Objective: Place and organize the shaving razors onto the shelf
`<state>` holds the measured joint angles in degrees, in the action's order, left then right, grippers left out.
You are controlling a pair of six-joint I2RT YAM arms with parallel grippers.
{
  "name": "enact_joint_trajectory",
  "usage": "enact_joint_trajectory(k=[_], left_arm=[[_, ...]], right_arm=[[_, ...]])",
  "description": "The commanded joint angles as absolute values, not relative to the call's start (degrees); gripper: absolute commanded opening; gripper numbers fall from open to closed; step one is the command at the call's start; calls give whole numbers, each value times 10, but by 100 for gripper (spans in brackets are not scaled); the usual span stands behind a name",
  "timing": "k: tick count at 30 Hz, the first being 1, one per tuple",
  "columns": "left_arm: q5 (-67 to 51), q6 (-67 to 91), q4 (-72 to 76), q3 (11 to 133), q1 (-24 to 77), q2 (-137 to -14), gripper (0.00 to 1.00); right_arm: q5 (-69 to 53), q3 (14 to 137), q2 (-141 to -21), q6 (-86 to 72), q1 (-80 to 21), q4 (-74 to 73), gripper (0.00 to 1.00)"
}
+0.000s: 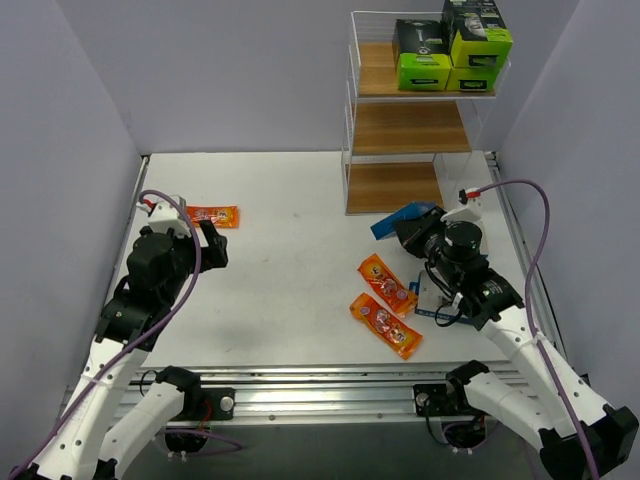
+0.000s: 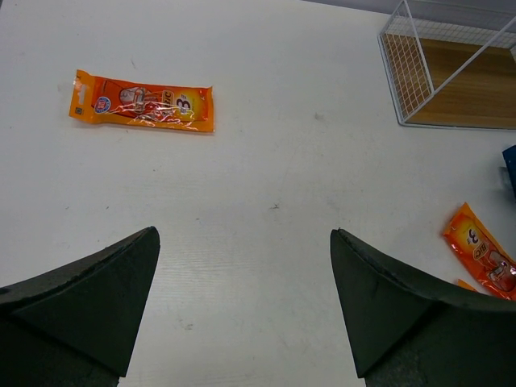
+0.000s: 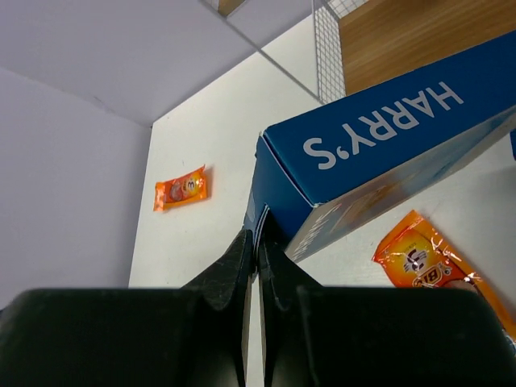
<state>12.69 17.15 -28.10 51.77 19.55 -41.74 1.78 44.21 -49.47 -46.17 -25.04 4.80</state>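
Observation:
My right gripper [image 3: 258, 242] is shut on a thin edge of a blue razor box [image 3: 379, 153], which hangs tilted just in front of the shelf [image 1: 410, 128]; from above, the box [image 1: 388, 226] sticks out left of that gripper [image 1: 410, 232]. Black-and-lime razor boxes [image 1: 424, 56] stand on the shelf's top board. Three orange razor packets lie on the table: one far left [image 1: 213, 215] and two in the middle [image 1: 388, 283], [image 1: 385, 325]. My left gripper [image 2: 244, 298] is open and holds nothing. It hovers over bare table just short of the far-left packet [image 2: 143, 101].
The shelf's middle and bottom boards [image 2: 468, 89] are bare. Grey walls close in the table on the left, back and right. One middle packet [image 2: 482, 250] shows at the right edge of the left wrist view.

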Motion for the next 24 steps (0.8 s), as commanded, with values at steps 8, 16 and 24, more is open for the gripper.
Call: enact_joint_trajectory(k=[8,16,24], left_arm=[[111,164,-260,519,200,-413,96],[105,163,-259,517,203,-422,96],[98,163,-257,516,204,-428,96]], right_arm=[[-105,530,-539,-443,-144,111,0],[-173,629,-592,-435,-81,116,0],[-216,727,-648,-439,-56,133,0]])
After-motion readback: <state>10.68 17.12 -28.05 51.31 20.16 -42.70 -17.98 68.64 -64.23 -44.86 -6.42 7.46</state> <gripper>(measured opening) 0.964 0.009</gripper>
